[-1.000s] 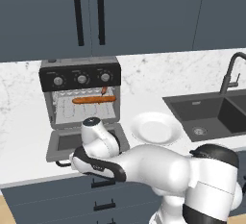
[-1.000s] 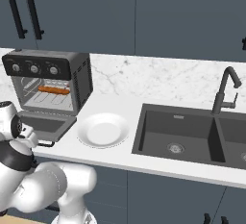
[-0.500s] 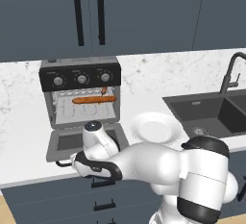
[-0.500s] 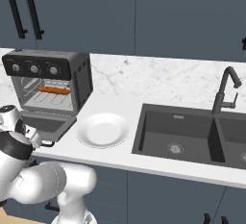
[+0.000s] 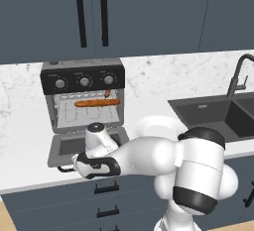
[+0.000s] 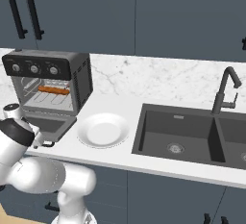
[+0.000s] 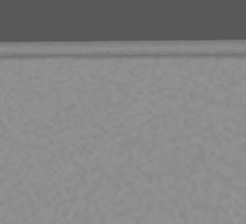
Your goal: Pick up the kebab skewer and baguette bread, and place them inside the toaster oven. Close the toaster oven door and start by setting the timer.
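Baguette bread point(image 5: 96, 103) and kebab skewer point(image 5: 107, 93) lie racked at twelve o'clock. Toaster oven door point(image 5: 69, 147) hangs down; timer unset. My claw is fully spread, holding nothing.

the toaster oven point(image 5: 83, 79) stands on the counter, dark grey with three silver knobs on its black panel. its door point(image 5: 69, 145) hangs open, lying flat toward the counter edge. the baguette point(image 5: 95, 103) lies lengthwise on the wire rack inside, the skewer point(image 5: 107, 94) just behind it.
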